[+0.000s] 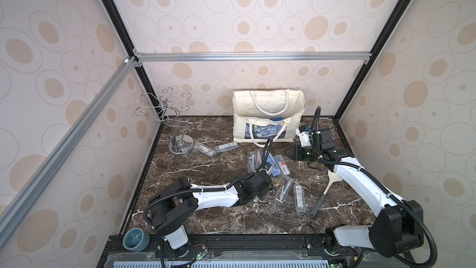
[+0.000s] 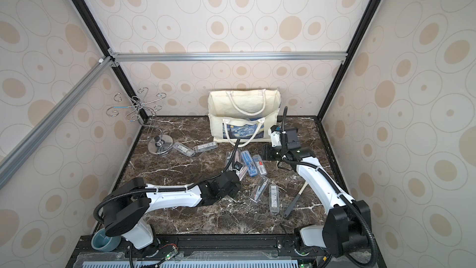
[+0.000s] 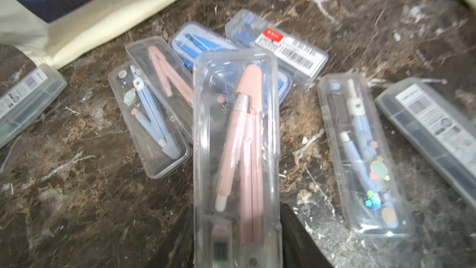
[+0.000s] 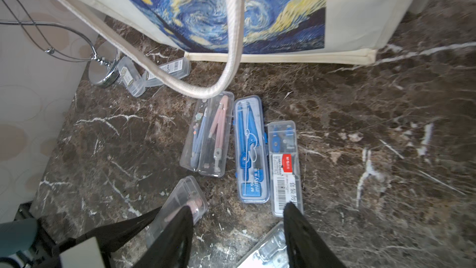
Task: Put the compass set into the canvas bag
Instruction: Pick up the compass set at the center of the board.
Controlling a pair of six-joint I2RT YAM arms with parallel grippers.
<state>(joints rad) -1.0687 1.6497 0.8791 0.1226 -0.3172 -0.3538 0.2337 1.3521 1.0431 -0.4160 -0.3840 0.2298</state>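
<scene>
The canvas bag (image 1: 268, 125) (image 2: 244, 122) stands open at the back of the table, its starry print (image 4: 257, 14) facing forward. My left gripper (image 3: 237, 241) (image 1: 268, 170) is shut on one compass set (image 3: 237, 150) (image 4: 180, 207), a clear case with a pink compass inside. The case's near end sits between the two black fingers (image 3: 296, 241), and the case rides a little above other cases in front of the bag. My right gripper (image 4: 237, 228) (image 1: 292, 152) hangs open near the bag's front right corner, with nothing between its fingers.
Several more compass cases lie on the marble: a cluster (image 1: 257, 159) (image 4: 249, 148) before the bag, two (image 1: 298, 199) nearer the front, two (image 1: 204, 148) by a chrome hook stand (image 1: 177, 125). A spatula (image 1: 324, 189) lies at the right. A teal bowl (image 1: 136, 238) sits at the front left.
</scene>
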